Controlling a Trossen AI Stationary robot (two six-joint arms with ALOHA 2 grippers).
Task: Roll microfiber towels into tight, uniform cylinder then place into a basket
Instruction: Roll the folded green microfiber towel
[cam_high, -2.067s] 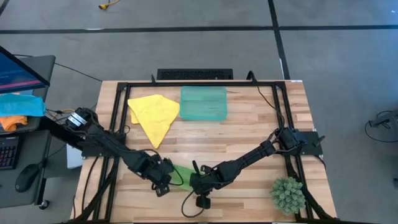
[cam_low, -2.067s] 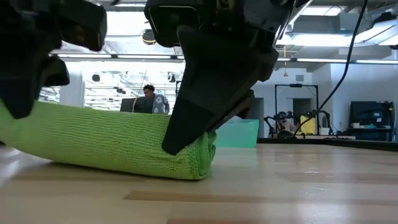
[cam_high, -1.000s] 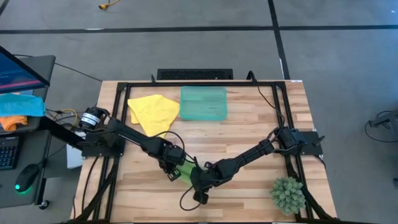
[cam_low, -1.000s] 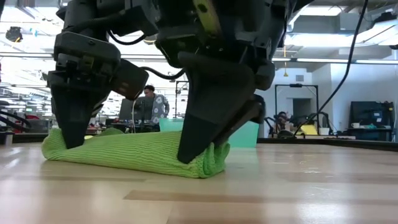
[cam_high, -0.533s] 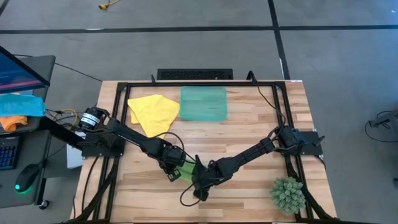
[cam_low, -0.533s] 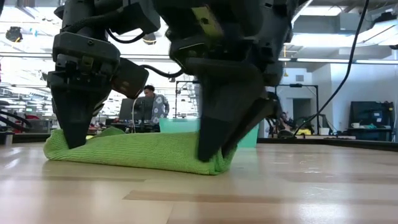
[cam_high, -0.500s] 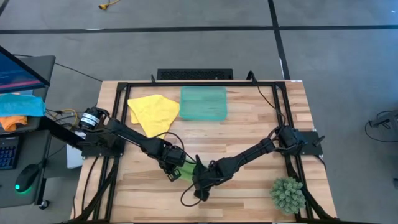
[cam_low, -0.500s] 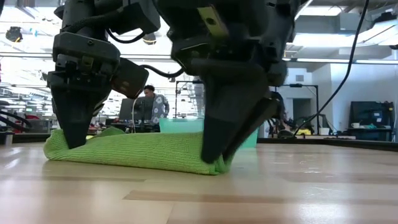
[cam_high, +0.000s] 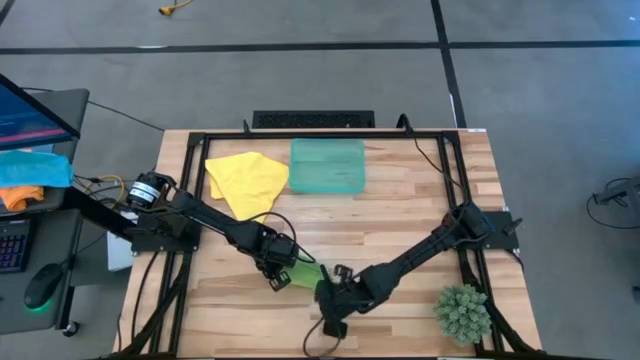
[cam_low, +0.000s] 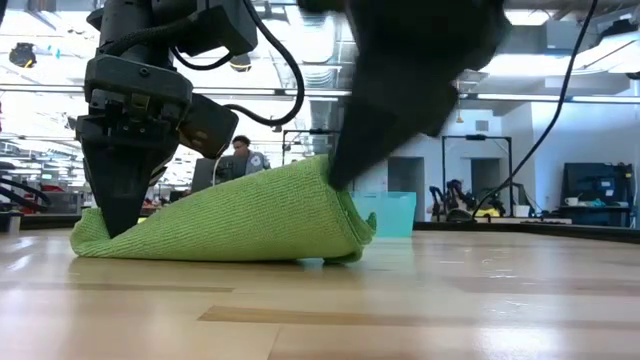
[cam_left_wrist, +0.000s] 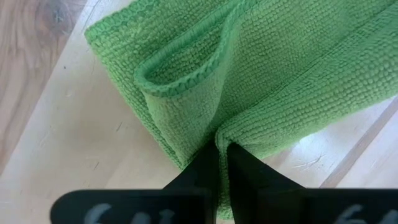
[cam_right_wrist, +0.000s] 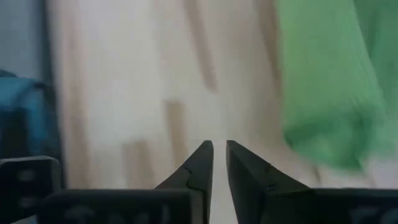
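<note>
The left gripper (cam_high: 281, 277) has its jaws clenched on one end of the green towel (cam_low: 230, 222), pinning it to the tabletop (cam_high: 400, 215) near the front edge. The right gripper (cam_right_wrist: 219, 163) sits beside the towel's other, raised end, jaws slightly parted and holding nothing. The yellow towel (cam_high: 246, 180) touches the basket (cam_high: 327, 165) at the back.

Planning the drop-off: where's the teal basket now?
In the high view the basket sits at the table's far edge, centre, just right of the yellow towel.
</note>
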